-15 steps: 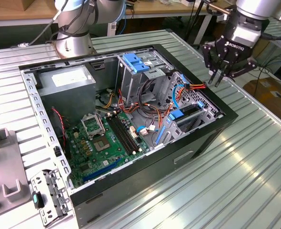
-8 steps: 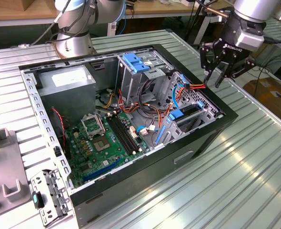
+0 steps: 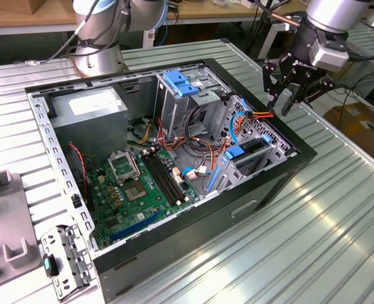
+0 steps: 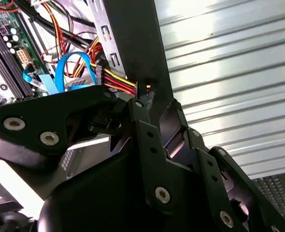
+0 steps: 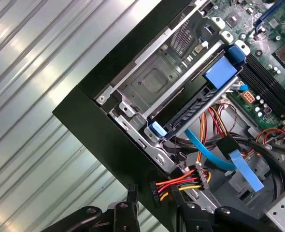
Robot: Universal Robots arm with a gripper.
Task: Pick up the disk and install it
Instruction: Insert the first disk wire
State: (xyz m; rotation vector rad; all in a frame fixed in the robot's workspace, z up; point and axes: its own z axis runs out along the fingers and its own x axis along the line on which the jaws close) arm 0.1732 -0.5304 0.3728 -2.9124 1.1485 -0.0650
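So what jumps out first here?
The open computer case lying on the ribbed metal table, green motherboard exposed. The gripper hangs partly open and empty over the case's edge at the exterior view's right, near the disk sitting in its drive cage.

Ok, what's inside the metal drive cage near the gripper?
The disk sits edge-on in the cage. Its label and flat faces are covered by the cage walls. The gripper hangs above the case edge, partly open and empty.

Glossy ribbed metal table (image 3: pixel 339 215) — matt case (image 3: pixel 193 244).
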